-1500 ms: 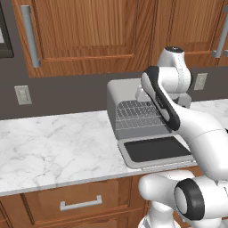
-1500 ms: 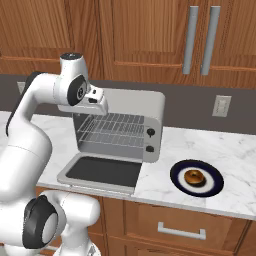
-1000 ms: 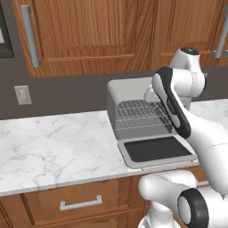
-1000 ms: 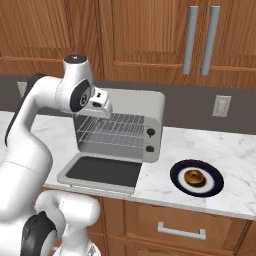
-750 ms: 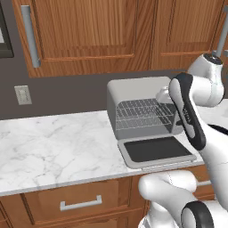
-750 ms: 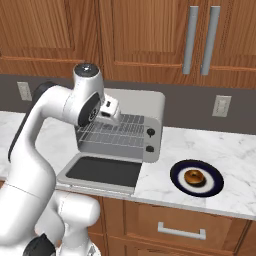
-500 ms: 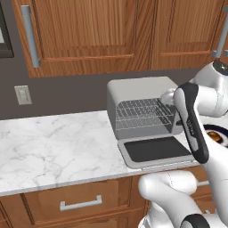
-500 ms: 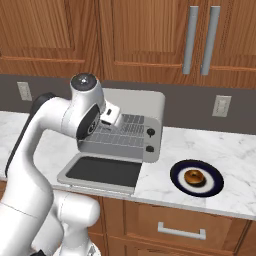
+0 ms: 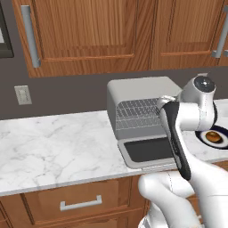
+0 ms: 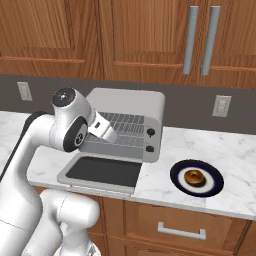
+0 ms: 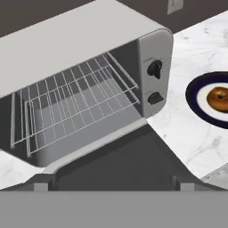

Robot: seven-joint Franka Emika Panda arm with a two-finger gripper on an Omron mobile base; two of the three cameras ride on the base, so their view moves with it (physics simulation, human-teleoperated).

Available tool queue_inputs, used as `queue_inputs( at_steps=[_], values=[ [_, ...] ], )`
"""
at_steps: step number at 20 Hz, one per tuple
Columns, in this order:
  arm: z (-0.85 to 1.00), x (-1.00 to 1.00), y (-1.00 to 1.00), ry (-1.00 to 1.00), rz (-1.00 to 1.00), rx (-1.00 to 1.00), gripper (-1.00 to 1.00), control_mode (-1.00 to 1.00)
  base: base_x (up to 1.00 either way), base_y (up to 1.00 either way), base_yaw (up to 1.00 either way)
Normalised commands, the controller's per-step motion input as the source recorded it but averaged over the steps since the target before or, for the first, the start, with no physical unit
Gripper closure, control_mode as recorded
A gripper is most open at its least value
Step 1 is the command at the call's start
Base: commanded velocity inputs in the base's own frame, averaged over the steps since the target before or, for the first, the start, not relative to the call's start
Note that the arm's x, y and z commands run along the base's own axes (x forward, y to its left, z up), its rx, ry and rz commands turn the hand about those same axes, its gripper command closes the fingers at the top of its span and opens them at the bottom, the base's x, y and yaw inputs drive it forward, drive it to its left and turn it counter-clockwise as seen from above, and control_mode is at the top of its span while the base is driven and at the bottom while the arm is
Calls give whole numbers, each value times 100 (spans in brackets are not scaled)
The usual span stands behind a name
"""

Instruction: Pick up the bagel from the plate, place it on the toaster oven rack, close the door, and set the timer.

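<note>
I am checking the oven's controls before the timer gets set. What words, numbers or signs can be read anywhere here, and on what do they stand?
None can be read.
The toaster oven has two dark knobs on its grey side panel; a faint, unreadable mark shows above each.
The plate with the bagel, the door and the wall outlets carry no lettering.

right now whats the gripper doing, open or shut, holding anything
gripper: open and holding nothing, up in front of the toaster oven; the bagel sits on the plate.
</note>
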Motion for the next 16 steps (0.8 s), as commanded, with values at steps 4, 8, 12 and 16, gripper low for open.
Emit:
queue_inputs(
  at_steps=[4,8,12,16],
  values=[
    [-15,3,17,0,-10,0,-100,-100,0,0,0],
    [-11,10,25,0,-5,0,-100,-100,0,0,0],
    [-5,2,31,-2,0,-2,-100,-100,0,0,0],
    [-6,9,20,-2,0,-3,-100,-100,0,0,0]
  ],
)
